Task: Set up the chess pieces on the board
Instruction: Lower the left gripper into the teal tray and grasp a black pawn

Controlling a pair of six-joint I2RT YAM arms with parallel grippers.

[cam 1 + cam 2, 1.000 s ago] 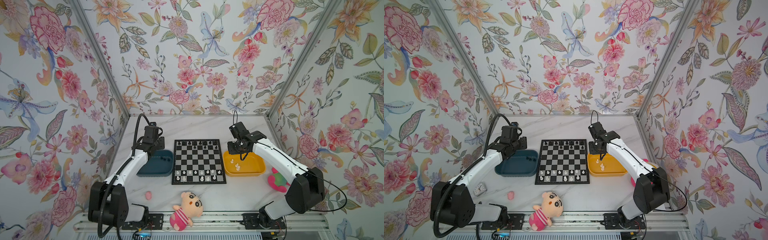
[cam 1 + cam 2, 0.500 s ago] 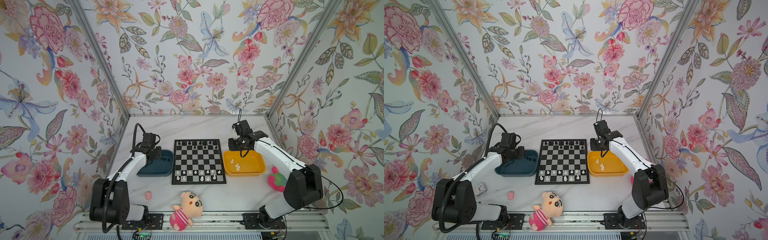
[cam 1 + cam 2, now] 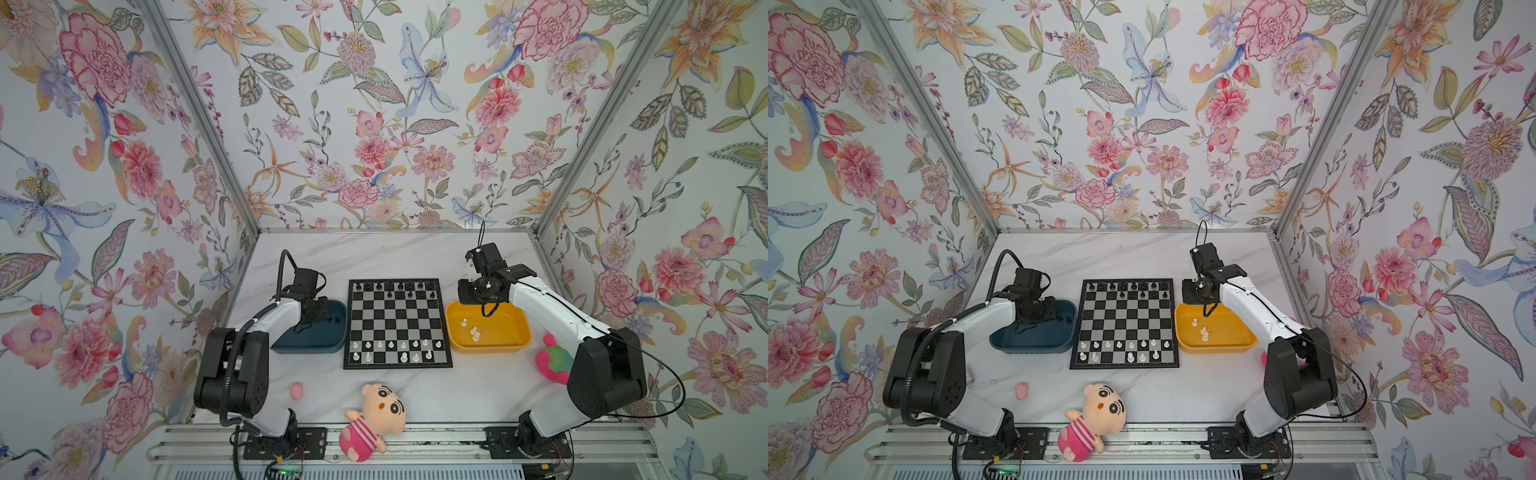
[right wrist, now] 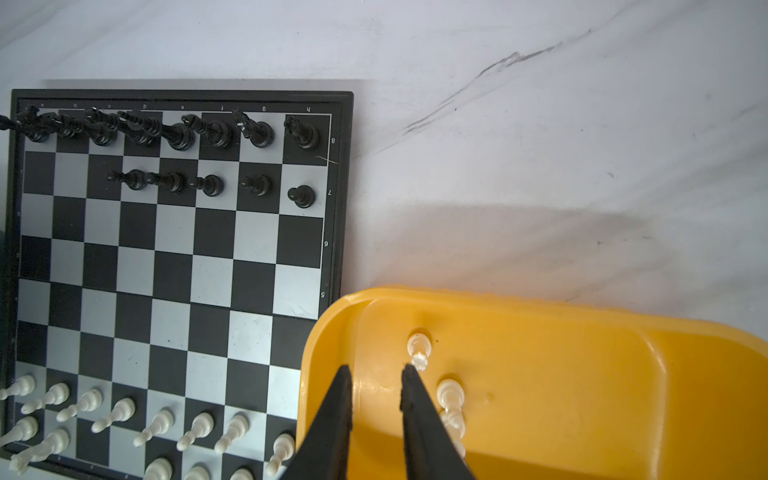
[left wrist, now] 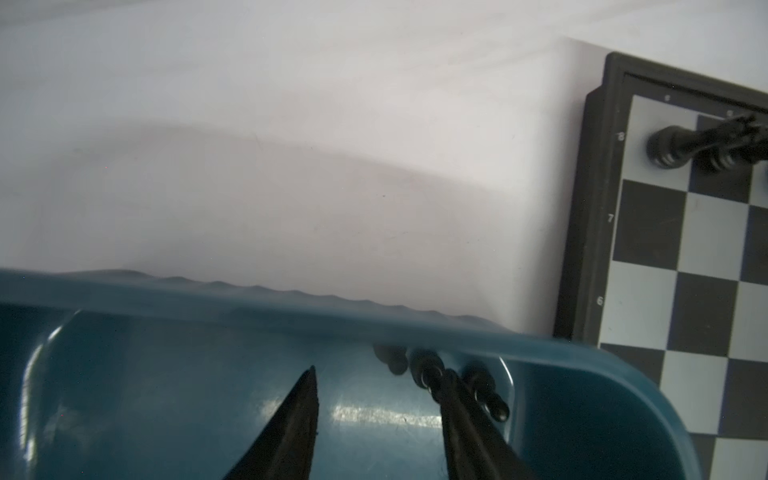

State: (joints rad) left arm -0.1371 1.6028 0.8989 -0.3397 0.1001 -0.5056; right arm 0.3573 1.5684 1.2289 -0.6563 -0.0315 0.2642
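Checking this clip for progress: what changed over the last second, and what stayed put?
The left pincer came down into the blue tray, closing partway beside the black pieces by its wall; nothing is gripped yet. The right pincer shifted only slightly above the yellow tray, a little open and empty. The board, the pieces on it and the doll stayed put.

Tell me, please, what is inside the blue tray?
About three black chess pieces lie against the blue tray's wall. The left gripper's fingers reach in, one overlapping a piece. In both top views the left arm covers part of the tray floor.
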